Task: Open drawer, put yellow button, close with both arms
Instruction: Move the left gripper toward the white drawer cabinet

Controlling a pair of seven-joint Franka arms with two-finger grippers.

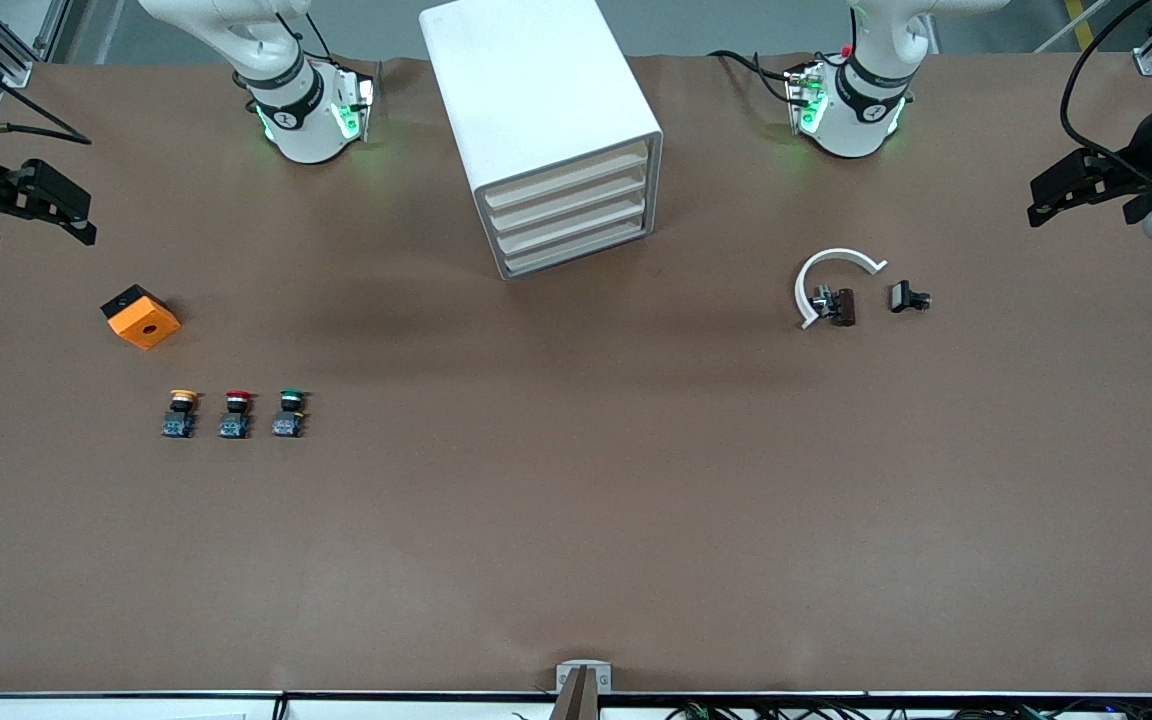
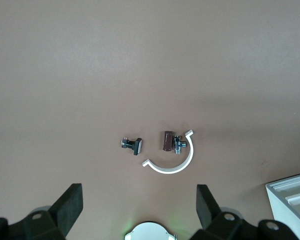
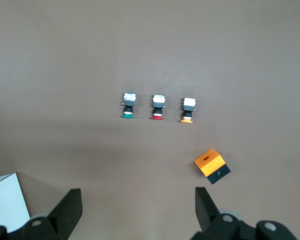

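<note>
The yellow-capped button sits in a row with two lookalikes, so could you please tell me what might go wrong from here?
1. The small yellow-capped push-button stands close beside the red-capped button and green-capped button; the open right gripper might nudge or grab a neighbour.
2. All four cream-fronted drawers of the white boxy cabinet are shut and alike; the open left gripper could pull the light-looking cabinet along.
3. The orange cube with a hole could be mistaken for the target.

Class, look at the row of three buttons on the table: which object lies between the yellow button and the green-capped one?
The red-capped button sits between the yellow button and the green-capped button, all three in one row. The front view and the right wrist view both show this.
</note>
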